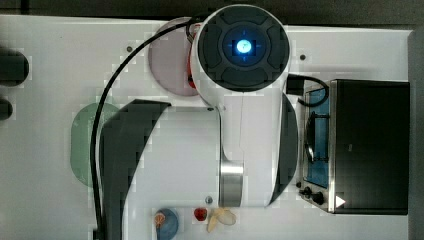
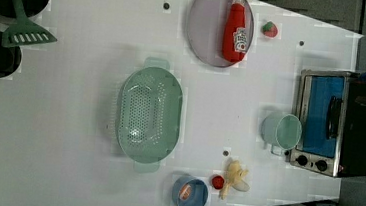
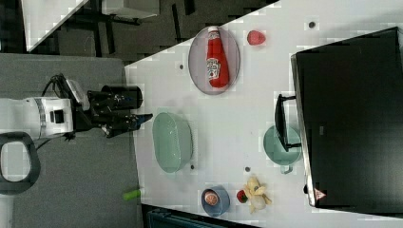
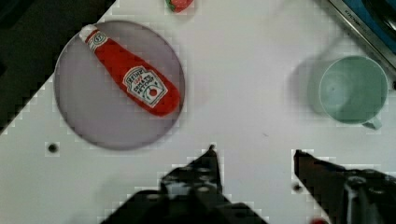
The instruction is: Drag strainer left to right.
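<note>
The strainer (image 2: 150, 112), a pale mint-green oval colander with a dotted bowl and a wide rim, sits upright on the white table; the arm covers part of the strainer (image 1: 82, 140) in the top view. In the right view my gripper (image 3: 142, 117) hangs high up, well away from the strainer's (image 3: 172, 142) rim, on the right view's left, not touching it. The wrist view has my gripper (image 4: 254, 151) open, its two dark fingertips (image 4: 211, 151) spread wide with only bare table between them.
A grey-purple plate (image 2: 210, 25) carries a ketchup bottle (image 2: 237, 27). A mint cup (image 2: 281, 131) stands by the toaster oven (image 2: 330, 121). A blue bowl (image 2: 190, 194), a strawberry (image 2: 218, 181) and a banana (image 2: 235, 177) lie near one table edge. A green spatula (image 2: 24, 31) rests on black pots.
</note>
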Motion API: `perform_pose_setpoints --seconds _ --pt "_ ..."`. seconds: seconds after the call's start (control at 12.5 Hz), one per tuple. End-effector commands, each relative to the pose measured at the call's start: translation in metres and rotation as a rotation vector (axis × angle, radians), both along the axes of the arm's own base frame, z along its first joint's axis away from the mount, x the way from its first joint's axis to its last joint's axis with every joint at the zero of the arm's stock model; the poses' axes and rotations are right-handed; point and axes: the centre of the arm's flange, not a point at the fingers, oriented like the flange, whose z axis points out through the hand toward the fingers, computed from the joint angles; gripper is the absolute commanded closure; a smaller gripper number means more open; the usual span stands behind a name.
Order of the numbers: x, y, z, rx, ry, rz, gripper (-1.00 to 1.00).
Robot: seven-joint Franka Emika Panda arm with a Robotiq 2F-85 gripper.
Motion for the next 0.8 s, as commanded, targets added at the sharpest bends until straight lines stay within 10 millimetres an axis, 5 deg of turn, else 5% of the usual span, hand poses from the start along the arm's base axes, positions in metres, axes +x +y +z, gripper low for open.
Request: perform_pose_setpoints --seconds 0.08,0.24,0.56,0.8 --pt "-0.115 -0.025 0.095 -0.014 -0.030 -0.086 -0.58" --pt "-0.111 -0.004 0.092 -0.025 -0.023 -0.047 -0.99" --pt "-0.097 0.085 0.067 -0.069 -0.001 0.043 -1.00" --pt "-0.088 0.164 0.030 -0.096 0.013 0.010 -1.00"
